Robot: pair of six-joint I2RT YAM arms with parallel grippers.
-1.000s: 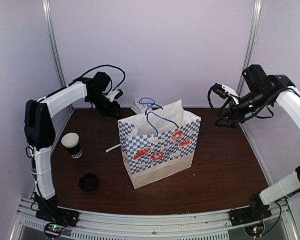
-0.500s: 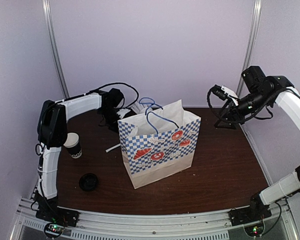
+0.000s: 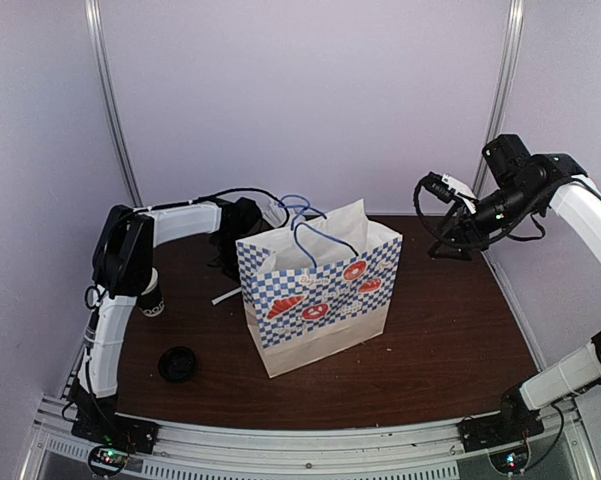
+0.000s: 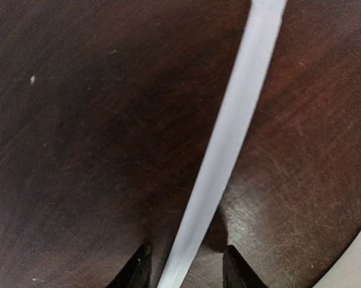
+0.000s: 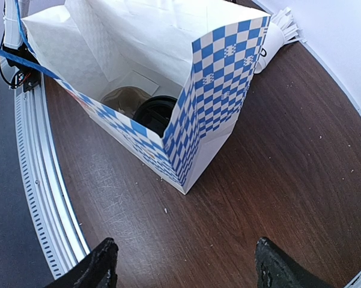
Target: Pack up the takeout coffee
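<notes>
The blue-and-white checked paper bag (image 3: 318, 292) stands open mid-table. In the right wrist view (image 5: 219, 90) a round black lid (image 5: 157, 112) shows inside it, which looks like the takeout coffee; the cup's side is hidden. From above, the bag hides the coffee. My left gripper (image 3: 228, 258) is low behind the bag's left corner. Its fingers (image 4: 137, 273) are open just above the table, and a white straw (image 4: 228, 138) runs between them. My right gripper (image 3: 446, 240) is open and empty, held right of the bag (image 5: 189, 267).
A lidless black cup with a white rim (image 3: 150, 296) stands at the left, partly behind my left arm. A loose black lid (image 3: 178, 363) lies near the front left. A white straw (image 3: 226, 295) lies by the bag. A white cup of straws (image 5: 271, 41) lies behind the bag.
My left arm has swung right and down, from the back-left corner to the table just behind the bag's left corner. My right arm has hardly moved.
</notes>
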